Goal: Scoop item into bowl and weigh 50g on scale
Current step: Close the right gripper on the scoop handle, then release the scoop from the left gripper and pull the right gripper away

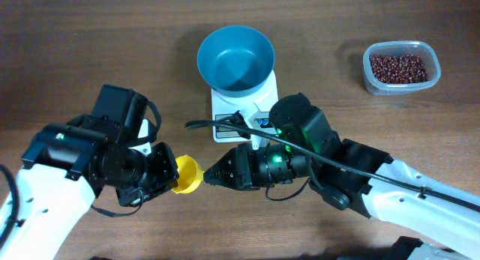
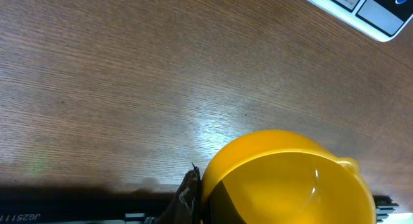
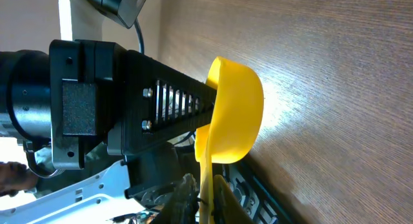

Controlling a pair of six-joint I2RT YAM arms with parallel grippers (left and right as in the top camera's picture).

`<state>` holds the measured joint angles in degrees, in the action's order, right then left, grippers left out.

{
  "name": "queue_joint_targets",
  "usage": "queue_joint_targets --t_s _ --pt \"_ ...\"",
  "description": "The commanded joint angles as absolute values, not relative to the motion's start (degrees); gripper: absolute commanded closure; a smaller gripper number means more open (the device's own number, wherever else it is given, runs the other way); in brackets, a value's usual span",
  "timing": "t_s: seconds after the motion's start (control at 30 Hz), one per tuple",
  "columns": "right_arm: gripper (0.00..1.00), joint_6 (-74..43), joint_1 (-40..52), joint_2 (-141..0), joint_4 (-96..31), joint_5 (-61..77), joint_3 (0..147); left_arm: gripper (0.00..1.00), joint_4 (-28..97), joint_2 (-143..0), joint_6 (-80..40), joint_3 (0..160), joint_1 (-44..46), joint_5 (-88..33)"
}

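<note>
The worktop [image 1: 90, 50] carries the scale [image 1: 225, 106] at 12 o'clock, with the empty bowl [image 1: 217, 50] already on it so added weight will register. The tub [image 1: 369, 80] of beans [image 1: 400, 67] sits at 2 o'clock. At 7 o'clock of the scale, the left end effector [image 1: 171, 176] pinches the yellow scoop [image 1: 189, 172] by its cup. The right end effector [image 1: 210, 176] is narrowed on the handle, apparently a handover.

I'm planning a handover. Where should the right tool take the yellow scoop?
Take the yellow scoop by its thin handle, right tool coming from the handle's free end, closing across its thin side. The round cup is wide and smooth, and the left tool is at its rim.
</note>
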<state>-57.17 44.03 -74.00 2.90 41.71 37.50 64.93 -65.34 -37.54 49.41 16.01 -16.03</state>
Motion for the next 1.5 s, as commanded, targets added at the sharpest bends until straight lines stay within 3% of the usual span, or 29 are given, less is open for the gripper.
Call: queue_joint_targets --t_s 0.0,0.17,0.33,0.4,0.43,0.53,0.67,0.73,0.77,0.9,1.0,1.07,1.17,1.33,1.37,1.47 --pt "0.92 -57.71 44.18 -73.45 3.92 41.32 38.26 1.0 65.39 -65.28 -38.13 49.54 16.21 -14.52" --pt "0.96 -57.91 44.18 -73.45 3.92 39.81 38.26 1.0 65.43 -65.28 -38.13 49.54 16.21 -14.55" --pt "0.89 -57.93 44.18 -73.45 3.9 38.72 38.26 1.0 65.45 -65.28 -38.13 49.54 16.21 -14.55" --pt "0.9 -57.93 44.18 -73.45 3.92 38.68 38.26 1.0 65.45 -65.28 -38.13 49.54 16.21 -14.55" --pt "0.96 -57.91 44.18 -73.45 3.92 38.28 38.26 1.0 65.45 -65.28 -38.13 49.54 16.21 -14.55" --pt "0.96 -57.89 44.18 -73.45 3.92 38.17 38.26 1.0 65.45 -65.28 -38.13 49.54 16.21 -14.57" --pt "0.96 -57.89 44.18 -73.32 3.9 32.42 38.28 0.76 65.14 -65.28 -38.13 49.56 16.19 -14.57" --pt "0.96 -57.71 44.16 -71.77 2.35 26.7 38.28 0.43 63.81 -65.28 -38.11 50.28 15.51 -14.55" --pt "0.96 -57.21 44.16 -70.43 -0.32 22.24 38.28 0.39 63.61 -65.28 -38.06 51.96 14.37 -14.5" --pt "0.96 -53.08 44.18 -55.68 -27.79 2.9 43.53 0.19 66.57 -65.28 -32.67 67.51 11.03 -13.45" --pt "0.96 -52.47 44.18 -40.88 -58.28 -12.36 56.69 0.01 67.92 -65.12 -32.71 70.28 11.03 -15.68" --pt "0.96 -47.18 44.18 -32.84 -72.58 -13.26 64.95 0.01 71.55 -65.12 -32.71 70.28 11.03 -15.64" --pt "0.96 -36.58 44.18 -27.03 -74.24 -8.12 69.6 0.01 72.99 -65.12 -32.75 70.28 11.03 -15.66" --pt "0.96 -36.01 44.18 -25.26 -80.62 -16.93 70.46 0.01 74.02 -65.12 -32.73 70.28 11.49 -23.18" --pt "0.96 -35.99 44.18 -25.26 -81.28 -17.91 70.46 0.08 73.63 -65.12 -32.75 70.28 13.32 -23.18" --pt "0.96 -36.01 44.18 -25.26 -81.65 -22.13 70.46 0.82 68.47 -65.17 -33.85 70.28 24.36 -19.29"
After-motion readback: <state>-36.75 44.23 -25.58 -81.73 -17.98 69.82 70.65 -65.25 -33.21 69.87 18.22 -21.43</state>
